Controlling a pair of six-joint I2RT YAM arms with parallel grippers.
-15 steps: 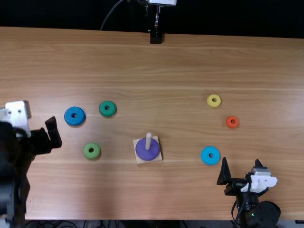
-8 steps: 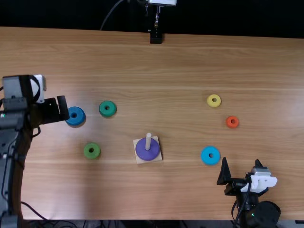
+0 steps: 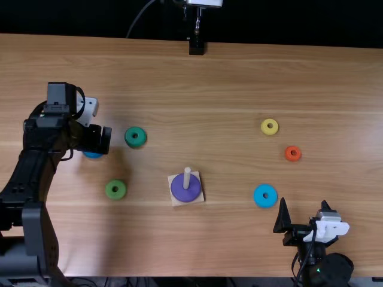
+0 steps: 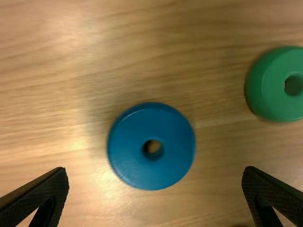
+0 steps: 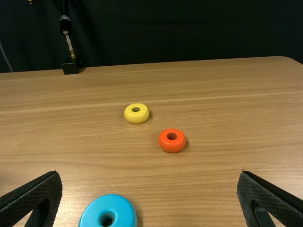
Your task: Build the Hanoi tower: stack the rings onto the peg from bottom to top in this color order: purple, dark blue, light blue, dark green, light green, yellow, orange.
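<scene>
My left gripper is over the dark blue ring, partly covering it. In the left wrist view that gripper is open above the dark blue ring, which lies flat, nothing held. The purple ring sits around the peg on its square base. A dark green ring and light green ring lie at left. Open and holding nothing, my right gripper stands beside the light blue ring; from its wrist, the gripper faces the yellow ring and orange ring.
A black stand foot with a metal rod rests at the table's far edge. Loose cables lie along the near edge at lower left.
My left gripper has moved from the left edge, away from the near edge and then rightward, over the dark blue ring. The right arm and the rings have stayed still.
</scene>
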